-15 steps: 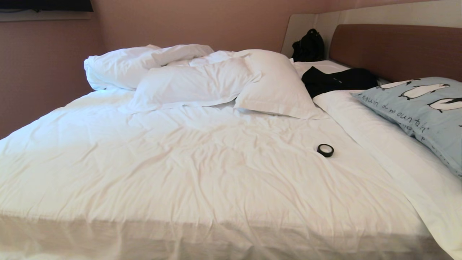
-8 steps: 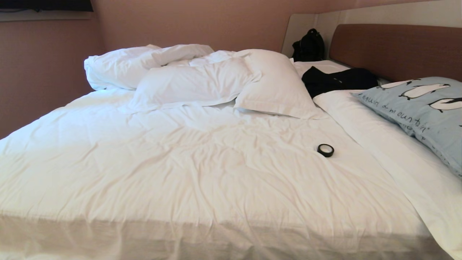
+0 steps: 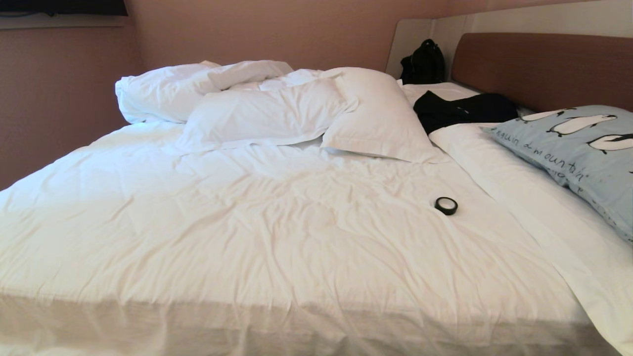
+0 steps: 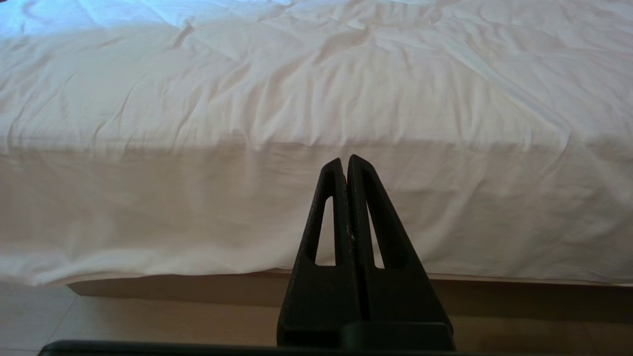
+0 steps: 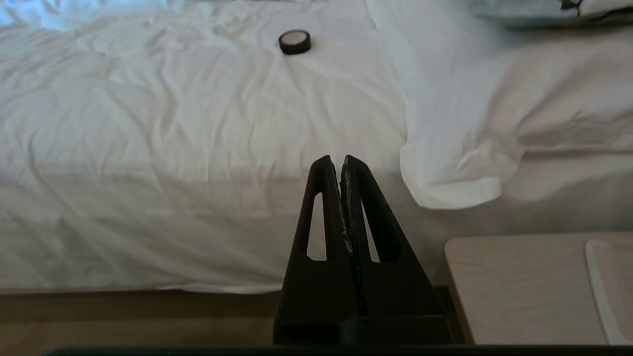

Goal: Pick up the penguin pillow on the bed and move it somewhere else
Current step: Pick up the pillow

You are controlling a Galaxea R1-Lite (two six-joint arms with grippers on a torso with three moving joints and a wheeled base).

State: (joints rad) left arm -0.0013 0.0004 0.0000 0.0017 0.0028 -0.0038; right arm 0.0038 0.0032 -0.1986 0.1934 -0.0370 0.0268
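The penguin pillow [image 3: 578,153], pale blue with black-and-white penguins and dark writing, lies at the right side of the bed [image 3: 277,217] near the brown headboard; a strip of it [image 5: 544,11] shows in the right wrist view. Neither arm appears in the head view. My right gripper [image 5: 341,159] is shut and empty, low by the near side of the bed, far from the pillow. My left gripper [image 4: 344,161] is shut too, holding nothing, and faces the sheet hanging over the bed's near side.
A black tape roll [image 3: 446,205] lies on the sheet. White pillows [image 3: 277,109] and a dark garment [image 3: 460,111] sit near the head of the bed, a black bag [image 3: 422,63] behind. A pale wooden side table [image 5: 534,287] stands by the right gripper.
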